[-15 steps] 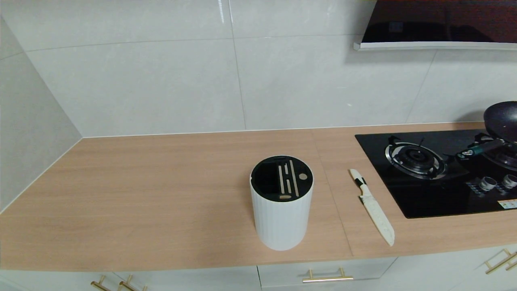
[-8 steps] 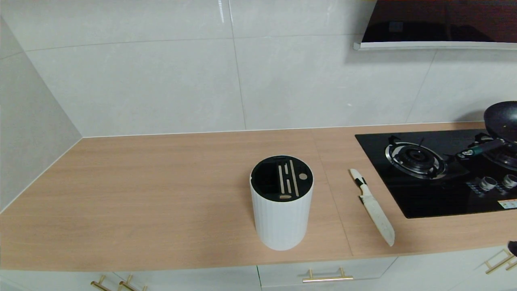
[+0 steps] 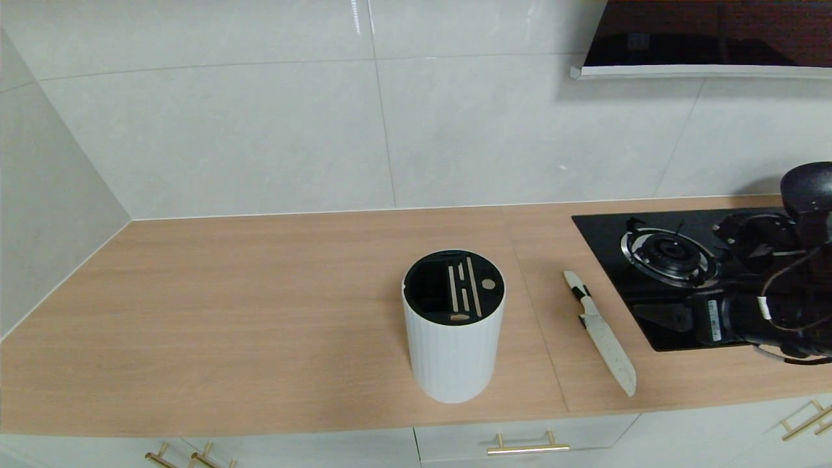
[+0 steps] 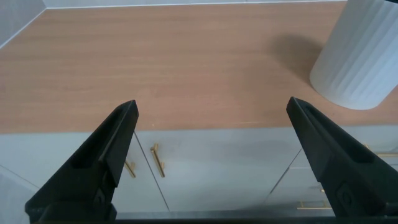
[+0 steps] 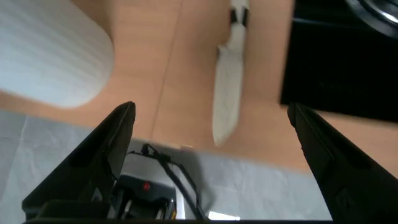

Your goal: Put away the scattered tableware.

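Right end effector (image 5: 209,112) near knife (image 5: 227,93)

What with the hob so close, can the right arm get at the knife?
Probably yes: the right gripper, jaws open, is near the knife, which lies flat and uncovered on the counter, clear of the hob.

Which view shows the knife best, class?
The head view: the whole knife lies clear on the counter between holder and hob. The right wrist view cuts off its handle end. The left wrist view faces bare counter and cabinet doors.

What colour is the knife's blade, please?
Speckled cream-white; the long flat knife blade shows best in the head view.
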Tool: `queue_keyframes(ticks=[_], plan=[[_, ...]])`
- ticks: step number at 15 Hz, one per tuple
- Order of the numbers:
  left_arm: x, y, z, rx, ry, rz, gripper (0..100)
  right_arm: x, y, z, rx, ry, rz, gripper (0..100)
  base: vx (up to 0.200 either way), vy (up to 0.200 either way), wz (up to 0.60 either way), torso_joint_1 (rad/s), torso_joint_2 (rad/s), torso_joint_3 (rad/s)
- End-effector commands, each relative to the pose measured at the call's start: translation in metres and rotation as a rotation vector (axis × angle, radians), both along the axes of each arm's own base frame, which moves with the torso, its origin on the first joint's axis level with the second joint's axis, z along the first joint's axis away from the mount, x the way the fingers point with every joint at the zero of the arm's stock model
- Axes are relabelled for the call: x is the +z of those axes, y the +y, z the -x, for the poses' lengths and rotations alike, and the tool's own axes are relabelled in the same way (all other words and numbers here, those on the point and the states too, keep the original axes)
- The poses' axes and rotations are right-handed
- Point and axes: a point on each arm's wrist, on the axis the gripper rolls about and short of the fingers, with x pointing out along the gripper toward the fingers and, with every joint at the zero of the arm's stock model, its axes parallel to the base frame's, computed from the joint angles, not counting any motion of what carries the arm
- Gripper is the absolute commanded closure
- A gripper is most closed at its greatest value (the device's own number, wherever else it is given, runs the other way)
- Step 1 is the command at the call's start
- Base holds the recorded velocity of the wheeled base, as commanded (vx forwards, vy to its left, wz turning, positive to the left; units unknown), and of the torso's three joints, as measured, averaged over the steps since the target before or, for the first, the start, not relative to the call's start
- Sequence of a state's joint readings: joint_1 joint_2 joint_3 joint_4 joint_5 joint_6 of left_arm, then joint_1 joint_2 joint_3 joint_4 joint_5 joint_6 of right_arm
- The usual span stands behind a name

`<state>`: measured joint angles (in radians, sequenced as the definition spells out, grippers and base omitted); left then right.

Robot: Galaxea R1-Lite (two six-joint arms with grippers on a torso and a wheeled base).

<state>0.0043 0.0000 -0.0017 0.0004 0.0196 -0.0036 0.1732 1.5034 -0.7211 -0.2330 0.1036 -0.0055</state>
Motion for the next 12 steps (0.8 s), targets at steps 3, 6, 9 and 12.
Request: queue_keyframes(ticks=[3, 6, 9, 12], plan=[[0.0, 0.0, 0.0, 0.001, 0.001, 0.001, 0, -0.065, 0.019, -0.079, -0.02, 0.088, 0.047, 0, 0.0, 0.0, 0.0, 0.0, 0.0, 0.0], [0.0, 0.0, 0.0, 0.001, 0.001, 0.001, 0, -0.093, 0.022, -0.093, -0.042, 0.109, 0.088, 0, 0.0, 0.0, 0.0, 0.0, 0.0, 0.0], [0.0, 0.0, 0.0, 0.001, 0.001, 0.001, 0, -0.117, 0.025, -0.106, -0.054, 0.091, 0.092, 0, 0.0, 0.0, 0.0, 0.0, 0.0, 0.0], [0.0, 0.0, 0.0, 0.001, 0.001, 0.001, 0, -0.131, 0.025, -0.115, -0.085, 0.064, 0.105, 0, 0.0, 0.0, 0.0, 0.0, 0.0, 0.0]])
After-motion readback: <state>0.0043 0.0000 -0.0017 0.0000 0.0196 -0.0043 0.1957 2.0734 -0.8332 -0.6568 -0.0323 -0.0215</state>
